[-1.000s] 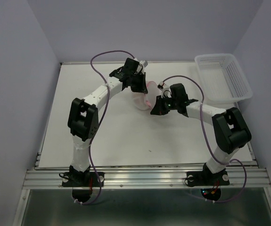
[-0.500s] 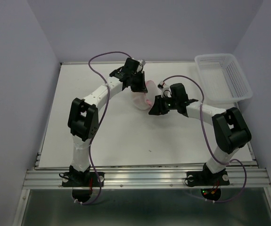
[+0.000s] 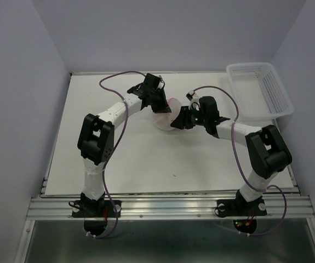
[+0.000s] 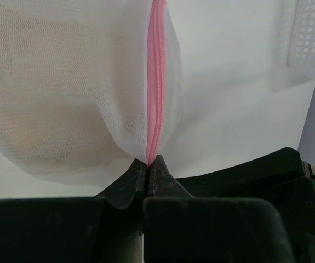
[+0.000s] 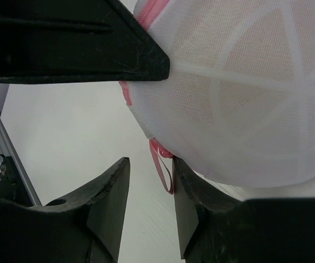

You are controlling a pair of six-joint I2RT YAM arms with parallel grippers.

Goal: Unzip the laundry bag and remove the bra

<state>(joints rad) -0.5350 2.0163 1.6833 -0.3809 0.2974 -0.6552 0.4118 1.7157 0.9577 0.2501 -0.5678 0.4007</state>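
Laundry bag (image 4: 64,93) pinched (left claw (image 4: 148,169)).

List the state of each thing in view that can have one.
laundry bag: zipped shut, held
bra: inside the laundry bag
left gripper: shut on the laundry bag
right gripper: open around the zipper pull
basket: upright

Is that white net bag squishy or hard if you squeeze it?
Probably squishy: the laundry bag is thin mesh that puckers at the pinched zipper. It looks light: see-through net around a soft beige bra. The white ribs may help it spring back round.
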